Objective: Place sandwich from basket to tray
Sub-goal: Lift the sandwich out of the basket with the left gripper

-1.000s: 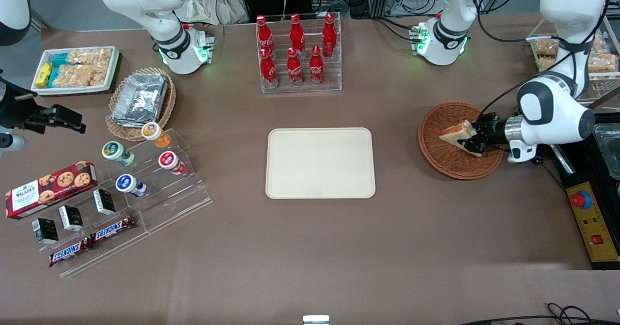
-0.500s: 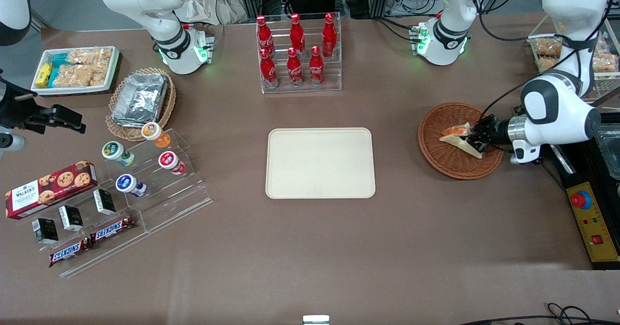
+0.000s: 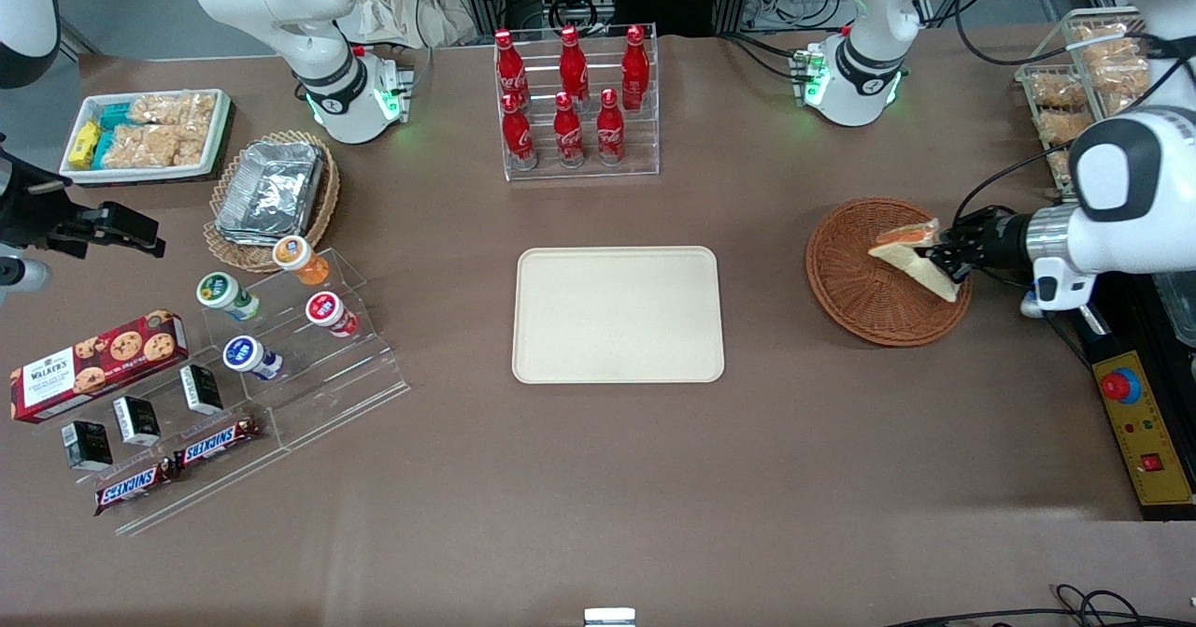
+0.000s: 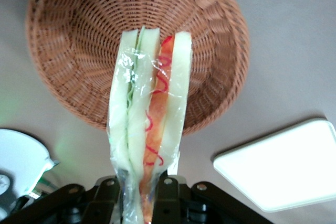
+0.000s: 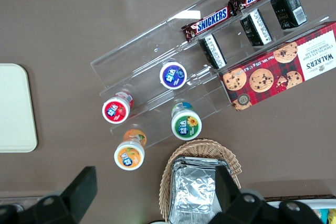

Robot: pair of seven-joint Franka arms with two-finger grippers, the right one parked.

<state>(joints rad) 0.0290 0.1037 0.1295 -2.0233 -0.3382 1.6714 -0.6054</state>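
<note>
The sandwich [image 3: 911, 255], a plastic-wrapped wedge of white bread with orange and green filling, hangs above the reddish-brown wicker basket [image 3: 855, 295], held by its end in my gripper [image 3: 946, 259]. In the left wrist view the sandwich [image 4: 149, 114] points away from the gripper [image 4: 140, 203], whose black fingers [image 4: 168, 198] are shut on its wrapped end, with the basket [image 4: 68, 51] lying empty below. The cream tray [image 3: 618, 314] lies flat at the table's middle, toward the parked arm from the basket; one corner of the tray [image 4: 283, 166] shows in the left wrist view.
A clear rack of red cola bottles [image 3: 572, 104] stands farther from the front camera than the tray. A black control box with a red button [image 3: 1135, 421] lies at the working arm's end. Snack racks [image 3: 280, 365] and a foil-filled tan basket [image 3: 271, 192] sit toward the parked arm's end.
The gripper, still shut on the sandwich, has risen and drawn back toward the working arm's end of the table. The sandwich still hangs over the basket.
</note>
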